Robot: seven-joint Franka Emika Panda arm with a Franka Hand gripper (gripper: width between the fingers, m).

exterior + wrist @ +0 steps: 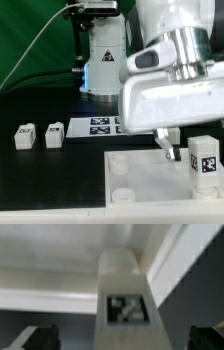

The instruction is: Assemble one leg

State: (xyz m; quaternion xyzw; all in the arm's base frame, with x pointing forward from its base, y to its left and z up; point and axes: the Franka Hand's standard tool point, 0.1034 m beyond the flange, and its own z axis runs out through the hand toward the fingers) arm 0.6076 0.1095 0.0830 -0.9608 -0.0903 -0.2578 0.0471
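Pincer (127,336) hangs released, fingers (45,336) clear of the upright leg (205,160), likely because a socket in the panel (140,185) holds it.

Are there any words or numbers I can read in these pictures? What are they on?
No words, letters or numbers can be read anywhere.
Only black-and-white square patterns, no text: on the upright leg, the outer leg, the leg beside it and the marker board.
Wrist view: the tag on the leg is blurred.
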